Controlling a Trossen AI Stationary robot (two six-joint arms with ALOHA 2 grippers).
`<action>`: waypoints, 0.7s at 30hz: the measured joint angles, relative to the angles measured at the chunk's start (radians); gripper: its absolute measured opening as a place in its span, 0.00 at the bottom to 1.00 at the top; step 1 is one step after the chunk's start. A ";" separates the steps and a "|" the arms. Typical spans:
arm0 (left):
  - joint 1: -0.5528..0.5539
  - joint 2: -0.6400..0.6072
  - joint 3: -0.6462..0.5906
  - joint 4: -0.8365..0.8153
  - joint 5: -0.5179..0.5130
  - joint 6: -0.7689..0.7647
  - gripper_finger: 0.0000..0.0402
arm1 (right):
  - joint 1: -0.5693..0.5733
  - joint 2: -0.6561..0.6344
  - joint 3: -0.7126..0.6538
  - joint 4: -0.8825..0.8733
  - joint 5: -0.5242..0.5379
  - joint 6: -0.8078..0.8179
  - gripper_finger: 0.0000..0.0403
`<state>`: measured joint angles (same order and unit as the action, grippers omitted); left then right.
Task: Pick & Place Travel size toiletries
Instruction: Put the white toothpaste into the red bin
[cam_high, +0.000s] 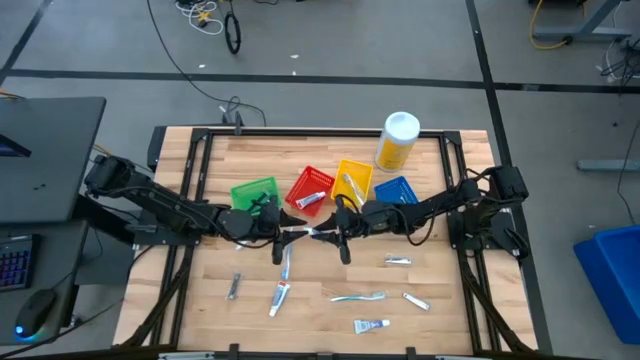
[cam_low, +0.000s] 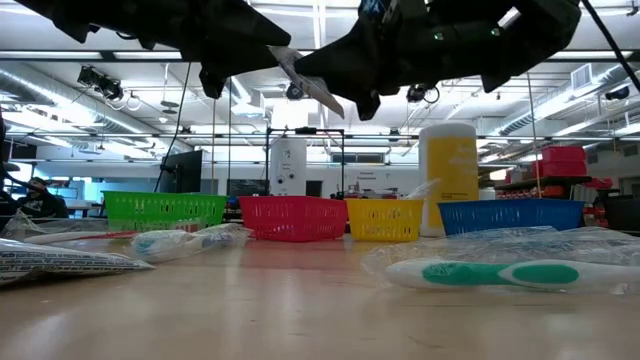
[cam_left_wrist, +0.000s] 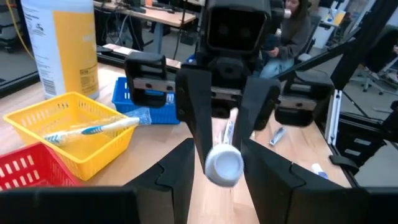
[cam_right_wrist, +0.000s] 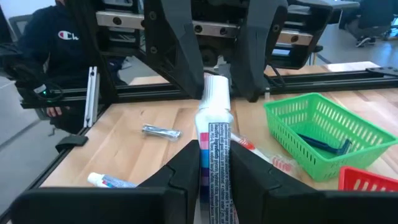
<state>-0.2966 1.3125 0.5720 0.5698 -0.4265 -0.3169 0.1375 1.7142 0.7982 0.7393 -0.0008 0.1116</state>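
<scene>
Above the middle of the wooden worktop (cam_high: 430, 310), my right tool (cam_high: 335, 230) alone grips one small white toothpaste tube (cam_high: 308, 233), which may drop if that tool releases too early.

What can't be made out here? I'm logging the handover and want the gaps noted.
- High view: the tube passing between the left claw and right claw is too small to read.
- Low view: both arms are cut off by the top edge.
- Blue bin: contents hidden by its own side in the low view.
- Right wrist view: the tube's near end is cut off by the bottom edge.
</scene>
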 joint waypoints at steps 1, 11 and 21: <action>0.000 0.000 0.000 0.000 0.000 0.000 0.34 | -0.001 0.000 0.000 -0.001 0.001 0.000 0.20; 0.000 0.000 0.000 -0.002 -0.006 0.022 0.24 | -0.003 0.000 0.000 0.020 0.025 0.000 0.21; 0.000 0.000 0.000 -0.002 -0.030 0.023 0.20 | -0.008 0.000 0.000 0.020 0.027 -0.020 0.23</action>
<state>-0.2970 1.3125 0.5720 0.5678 -0.4569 -0.2939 0.1291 1.7145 0.7986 0.7597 0.0261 0.0918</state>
